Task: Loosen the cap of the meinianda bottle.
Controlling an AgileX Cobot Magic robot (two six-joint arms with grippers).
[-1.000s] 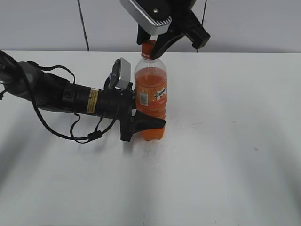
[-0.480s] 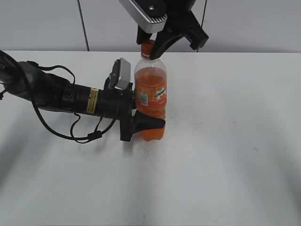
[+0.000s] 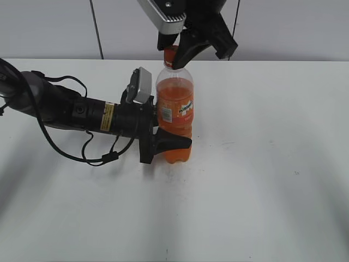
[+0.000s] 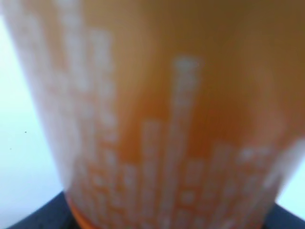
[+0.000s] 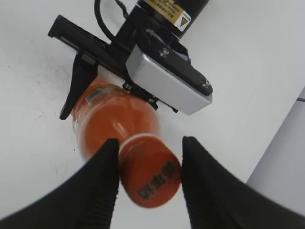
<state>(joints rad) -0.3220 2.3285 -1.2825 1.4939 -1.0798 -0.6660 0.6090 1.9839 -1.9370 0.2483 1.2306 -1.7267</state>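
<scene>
The meinianda bottle stands upright on the white table, full of orange drink. My left gripper comes in from the left, lying level, and is shut on the bottle's lower body. The blurred orange label fills the left wrist view. My right gripper hangs from above with both black fingers against the sides of the orange cap. In the right wrist view the cap, with a dark mark on top, sits between the two fingers, above the bottle's shoulder.
The left arm with its cables lies across the table's left side. Its silver wrist camera sits close to the bottle's shoulder, just below the right gripper. A grey wall stands behind the table.
The right gripper's fingers have opened slightly at the cap and turned a little. The bottle and the left arm have not moved.
</scene>
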